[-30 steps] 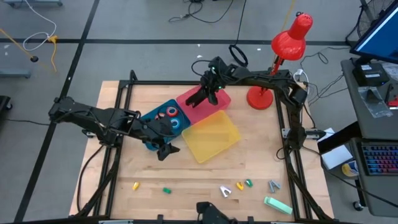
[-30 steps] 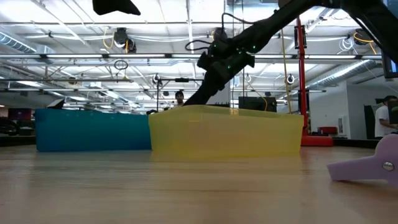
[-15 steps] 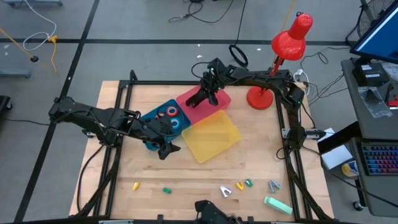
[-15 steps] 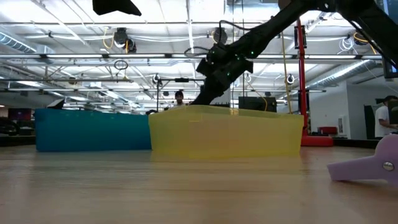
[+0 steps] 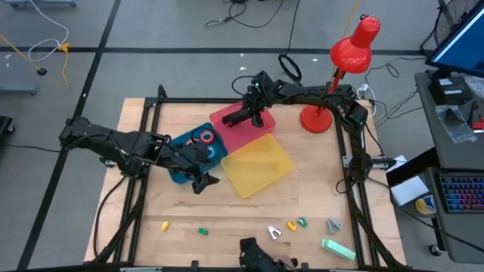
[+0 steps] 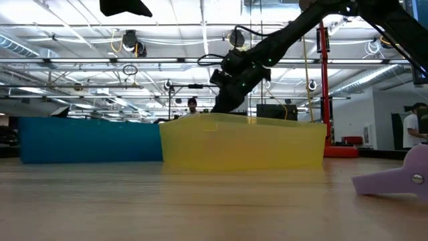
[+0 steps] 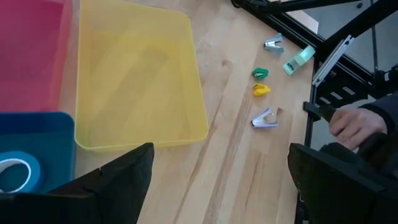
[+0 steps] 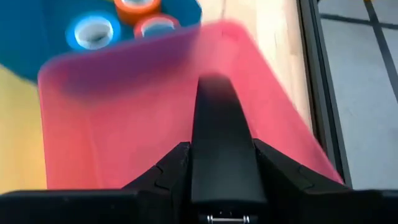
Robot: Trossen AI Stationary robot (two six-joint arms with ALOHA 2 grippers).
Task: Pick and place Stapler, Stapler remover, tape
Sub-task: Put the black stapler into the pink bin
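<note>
Nearest on the desk (image 5: 302,193), along the front edge, lie the small things nobody has picked up yet: a pale green stapler (image 5: 337,249) at the right corner, what looks like a staple remover (image 5: 274,232) beside it, and some little yellow, green and grey bits. A person's hand (image 7: 351,124) shows just past that edge. A bit farther in sits the yellow tray (image 5: 257,168), with nothing in it. Just left of it the left hand (image 5: 203,175) hangs with its fingers spread wide, holding nothing. Behind that is the blue tray (image 5: 178,143), and the tape is in there: I can see a blue roll (image 8: 93,30), an orange roll (image 8: 138,7) and a red roll (image 8: 157,26), but I cannot find the yellow one. Farthest back is the pink tray (image 5: 257,134), and the right hand (image 5: 240,119) holds a long black thing, likely a stapler, over the inside of it. A moment ago that tray lay more slanted. Now it has been turned and pulled to the left, and the blue tray has slid left too. I think this step is putting the black stapler in the pink tray. The tape looks done, but the green stapler and staple remover still need moving. A red lamp (image 5: 318,117) stands at the far right.
</note>
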